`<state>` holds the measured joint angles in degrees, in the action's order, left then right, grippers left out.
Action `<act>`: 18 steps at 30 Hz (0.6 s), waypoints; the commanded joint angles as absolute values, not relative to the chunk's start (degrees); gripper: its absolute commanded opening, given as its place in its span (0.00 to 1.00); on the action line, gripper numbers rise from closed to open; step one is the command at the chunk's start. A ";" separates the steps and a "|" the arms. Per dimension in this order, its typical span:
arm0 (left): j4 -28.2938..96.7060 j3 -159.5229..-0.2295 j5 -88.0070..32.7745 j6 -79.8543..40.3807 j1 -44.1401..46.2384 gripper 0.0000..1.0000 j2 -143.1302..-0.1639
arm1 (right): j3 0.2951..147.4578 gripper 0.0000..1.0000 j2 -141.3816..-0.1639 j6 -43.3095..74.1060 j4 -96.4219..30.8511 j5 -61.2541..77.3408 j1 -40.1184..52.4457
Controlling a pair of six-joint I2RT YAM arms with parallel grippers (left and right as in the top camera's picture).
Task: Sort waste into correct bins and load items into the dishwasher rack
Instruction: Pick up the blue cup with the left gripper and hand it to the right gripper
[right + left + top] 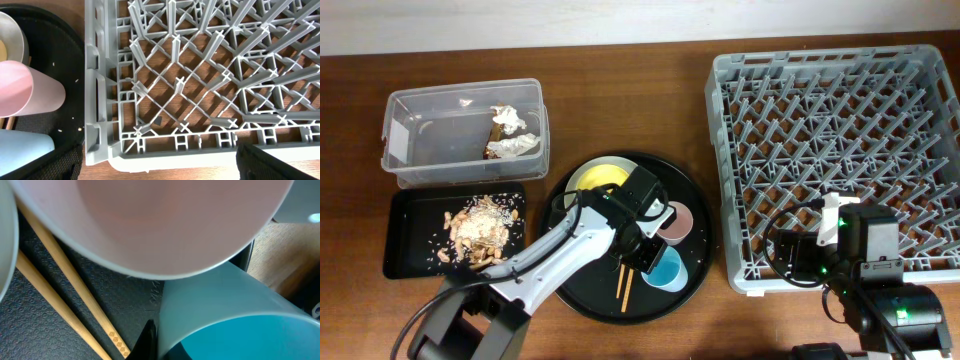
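Observation:
My left gripper (650, 255) is down in the round black tray, its fingers (165, 344) on either side of the blue cup's (667, 268) wall (240, 330), shut on it. The pink cup (677, 220) lies just beyond (150, 220). The wooden chopsticks (623, 283) lie beside the cups (65, 295). The yellow bowl (600, 178) sits on the grey-green plate (623, 163). The grey dishwasher rack (840, 150) is at the right. My right gripper (798, 258) is open and empty over the rack's front edge (160, 165).
The clear tub (410, 130) at the back left holds white tissue pieces (510, 118) and a gold-brown wrapper (492, 135). The shallow black tray (405, 235) holds noodle scraps (480, 225). The round black tray's rim (705, 230) lies close to the rack's left wall (92, 100).

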<state>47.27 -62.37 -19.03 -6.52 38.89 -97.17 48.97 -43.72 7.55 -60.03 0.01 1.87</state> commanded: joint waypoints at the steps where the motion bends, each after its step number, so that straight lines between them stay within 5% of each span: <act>1: 47.81 -62.08 -16.32 -7.09 38.85 0.00 -91.64 | 49.82 0.98 -43.46 7.84 -60.05 -0.05 2.20; 6: 47.05 -62.08 -20.56 -9.61 25.04 0.00 -77.69 | 49.82 0.98 -43.46 11.09 -57.63 0.93 2.20; 10: 34.92 -62.06 -59.42 -9.61 7.27 0.00 -83.90 | 49.82 0.99 -48.53 11.00 -49.65 30.09 2.20; 14: 30.44 -62.06 -77.56 -9.58 6.87 0.00 -91.44 | 49.82 0.98 -62.06 9.21 -43.27 57.23 2.24; 18: 30.09 -62.06 -78.24 -9.61 10.22 0.00 -92.58 | 49.82 0.99 -70.06 8.86 -33.36 72.95 2.26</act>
